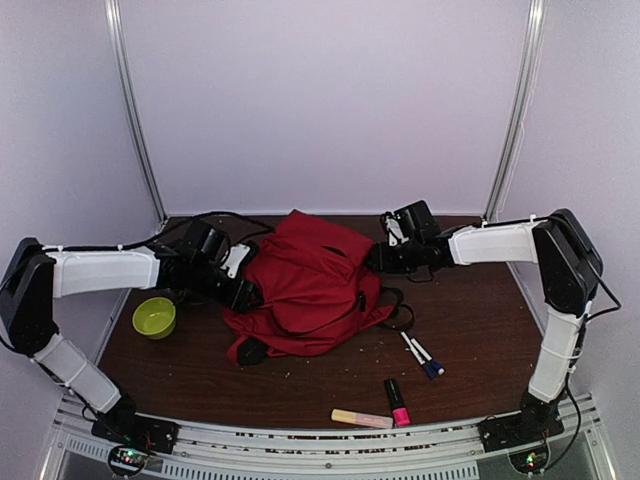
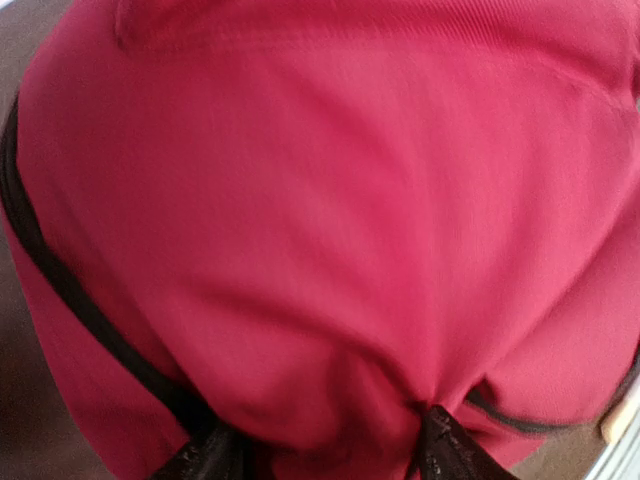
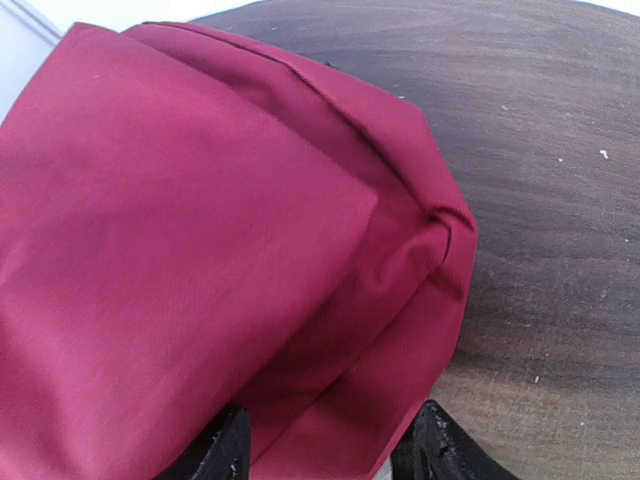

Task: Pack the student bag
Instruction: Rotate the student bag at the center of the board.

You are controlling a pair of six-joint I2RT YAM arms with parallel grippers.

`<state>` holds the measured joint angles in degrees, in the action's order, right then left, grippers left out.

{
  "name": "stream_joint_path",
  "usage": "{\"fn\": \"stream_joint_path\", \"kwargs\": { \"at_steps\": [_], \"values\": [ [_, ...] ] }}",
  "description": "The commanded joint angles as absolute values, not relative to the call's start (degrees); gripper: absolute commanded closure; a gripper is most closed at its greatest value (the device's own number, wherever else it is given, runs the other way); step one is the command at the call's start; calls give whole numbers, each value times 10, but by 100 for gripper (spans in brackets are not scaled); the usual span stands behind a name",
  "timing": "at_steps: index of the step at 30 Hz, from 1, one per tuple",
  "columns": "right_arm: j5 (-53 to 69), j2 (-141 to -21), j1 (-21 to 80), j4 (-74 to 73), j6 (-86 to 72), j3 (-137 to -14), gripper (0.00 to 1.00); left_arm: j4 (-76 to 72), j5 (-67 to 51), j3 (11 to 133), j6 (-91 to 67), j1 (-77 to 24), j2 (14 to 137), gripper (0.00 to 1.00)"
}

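Left wrist view: red fabric of the bag [image 2: 320, 230] fills the frame. It puckers into the left gripper [image 2: 330, 450], and the jaws are part open around a thick fold beside a black zip line.

Right wrist view: a seamed corner of the bag [image 3: 180, 250] sits between the jaws of the right gripper [image 3: 330, 455]. They are part open around it, not yet pinching it.

Top view: the bag [image 1: 310, 285] lies mid-table, slumped, between the two arms.
- Its long axis runs roughly from near-left to far-right.
- The left gripper [image 1: 245, 290] is at its left edge; the right gripper [image 1: 380, 257] is at its far-right end.
- Each gripper points inward at the bag, so both are equally close to it.

Loose items:
- Two pens [image 1: 422, 355] lie just right of the bag.
- A highlighter [image 1: 361, 418] and a small red-and-black item lie at the near edge.
- All of these are nearer the right arm.
- A green bowl [image 1: 154, 317] sits left, under the left arm.

Judgement: nothing is packed yet. I cannot tell whether the mouth is open. The next move depends on the two grippers spreading the bag so its opening faces the pens' side.
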<state>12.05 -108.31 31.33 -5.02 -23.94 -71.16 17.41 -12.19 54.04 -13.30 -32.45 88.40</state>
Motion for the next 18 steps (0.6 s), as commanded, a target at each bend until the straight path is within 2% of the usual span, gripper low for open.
{"fn": "stream_joint_path", "kwargs": {
  "at_steps": [1,5,8,12,18],
  "values": [
    [114,-1011,321,-85,-191,-686,43,240,-149,475,-170,-363,815,38],
    [153,-907,330,-107,-121,-621,40,264,-183,492,-146,-396,765,34],
    [173,-841,385,-152,-50,-581,23,279,-171,540,-129,-395,747,29],
    [178,-806,516,-238,16,-547,11,286,-168,606,-114,-383,765,24],
    [84,-844,672,-330,33,-550,10,273,-167,650,-119,-352,800,21]
  ]
}}
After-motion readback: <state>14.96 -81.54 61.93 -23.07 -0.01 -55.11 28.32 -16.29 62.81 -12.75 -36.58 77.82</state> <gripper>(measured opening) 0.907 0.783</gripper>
